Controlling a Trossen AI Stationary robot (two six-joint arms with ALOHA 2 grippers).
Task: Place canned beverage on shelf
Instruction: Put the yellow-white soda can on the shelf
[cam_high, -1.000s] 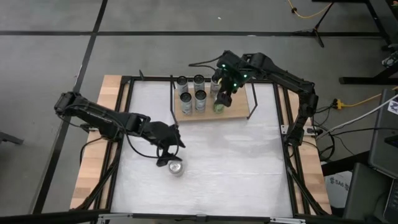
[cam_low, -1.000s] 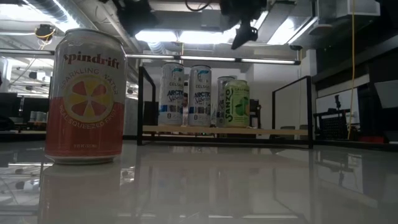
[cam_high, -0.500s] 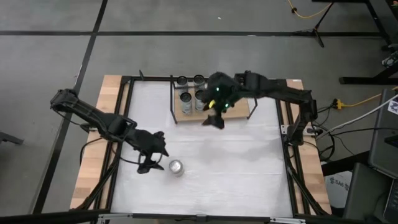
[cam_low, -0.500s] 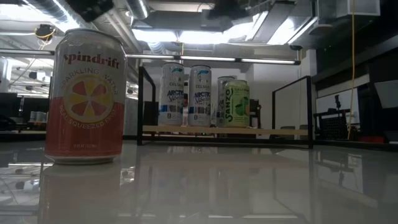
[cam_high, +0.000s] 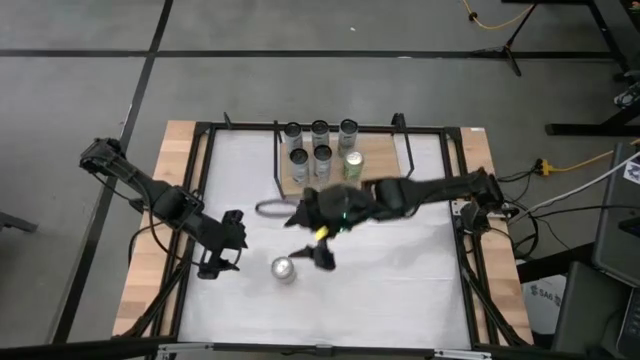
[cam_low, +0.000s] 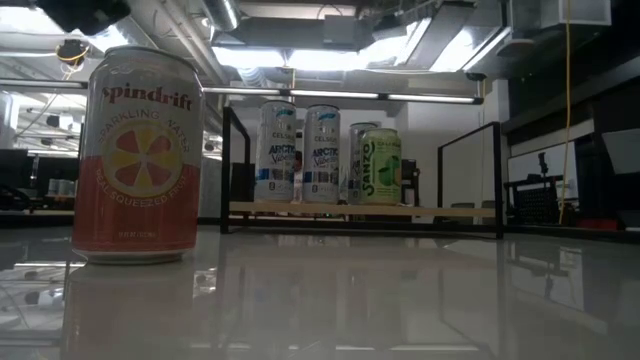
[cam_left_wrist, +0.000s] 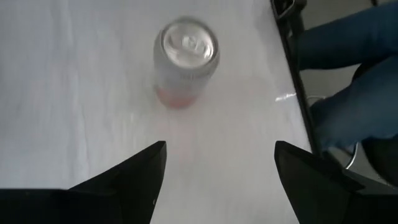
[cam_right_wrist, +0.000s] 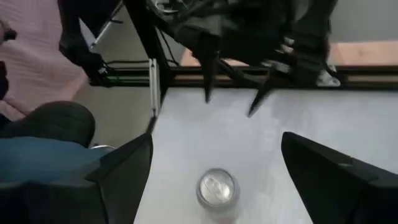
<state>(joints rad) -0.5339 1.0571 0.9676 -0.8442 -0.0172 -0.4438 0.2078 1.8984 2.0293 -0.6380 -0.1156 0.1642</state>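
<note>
A pink-and-white Spindrift can (cam_high: 284, 268) stands upright on its base on the white tabletop, close in the low view (cam_low: 137, 155). My left gripper (cam_high: 222, 264) is open just left of it, with the can ahead between its fingers (cam_left_wrist: 185, 56). My right gripper (cam_high: 312, 254) is open, above and just right of the can (cam_right_wrist: 217, 190). The light-wood shelf (cam_high: 380, 175) at the far side holds several upright cans, among them a green one (cam_high: 354, 161).
The shelf's black wire uprights (cam_low: 228, 165) stand at its ends. A black frame (cam_high: 465, 250) runs round the tabletop. A person's legs in jeans (cam_left_wrist: 348, 74) show just past the table's edge. Bare tabletop lies near and right of the can (cam_high: 400, 290).
My right gripper has left the green can on the shelf and swung toward the table's near left, over the Spindrift can. My left gripper has drawn back from that can toward the table's left edge. The can has stayed upright where it was.
</note>
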